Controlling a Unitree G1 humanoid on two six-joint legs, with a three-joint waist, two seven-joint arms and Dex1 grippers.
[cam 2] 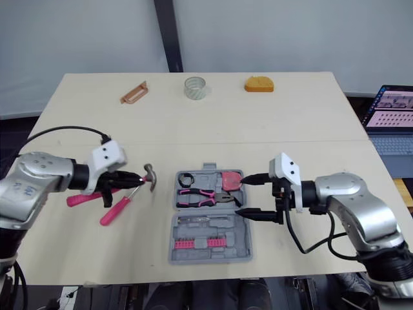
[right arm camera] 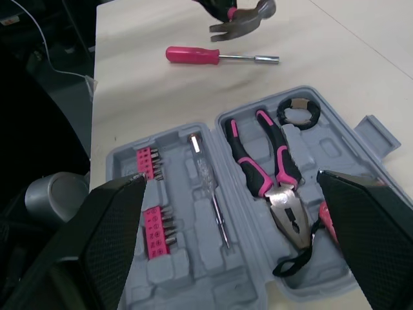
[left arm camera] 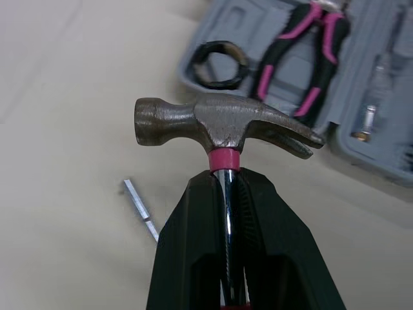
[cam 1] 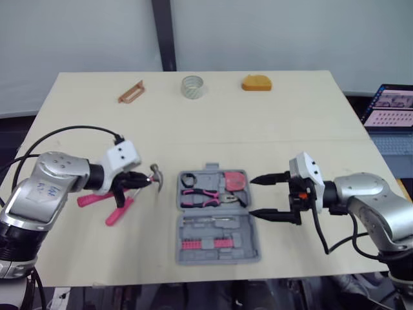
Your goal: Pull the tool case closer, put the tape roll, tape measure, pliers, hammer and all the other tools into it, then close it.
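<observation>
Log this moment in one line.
left gripper: shut on hammer shaft | right gripper: open, at open tool case | pliers: in case | screwdriver: on table

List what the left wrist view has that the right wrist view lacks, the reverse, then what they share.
Left wrist view alone of the two: the left pincer closed on the hammer shaft just under the head, and a small metal strip on the table. Right wrist view alone of the two: the open right pincer, a pink-handled screwdriver on the table, pink bits in the tool case. Shared: the hammer head, pliers and black tape roll seated in the case.
</observation>
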